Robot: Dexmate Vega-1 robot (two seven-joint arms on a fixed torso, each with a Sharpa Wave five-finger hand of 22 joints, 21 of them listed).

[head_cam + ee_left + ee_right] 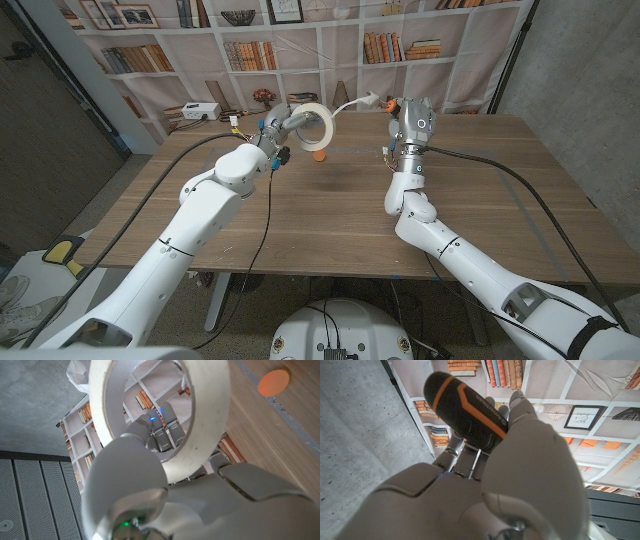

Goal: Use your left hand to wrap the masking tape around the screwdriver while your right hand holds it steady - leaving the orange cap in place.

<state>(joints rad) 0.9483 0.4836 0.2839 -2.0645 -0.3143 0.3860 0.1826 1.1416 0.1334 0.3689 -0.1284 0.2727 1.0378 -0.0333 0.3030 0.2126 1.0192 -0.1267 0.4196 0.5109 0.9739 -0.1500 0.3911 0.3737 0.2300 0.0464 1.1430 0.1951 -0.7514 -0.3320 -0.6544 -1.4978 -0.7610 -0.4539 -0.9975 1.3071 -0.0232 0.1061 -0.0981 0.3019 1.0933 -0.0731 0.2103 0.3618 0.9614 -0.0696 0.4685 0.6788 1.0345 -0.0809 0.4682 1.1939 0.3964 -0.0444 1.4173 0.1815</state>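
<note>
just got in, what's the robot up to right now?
It's taping a screwdriver. The left robot hand holds the masking tape roll raised over the table, and the right robot hand grips the screwdriver by its black-and-orange handle, also in the air. A strip of tape joins the two, so wrapping has begun. The orange cap lies on the table below the roll.
</note>
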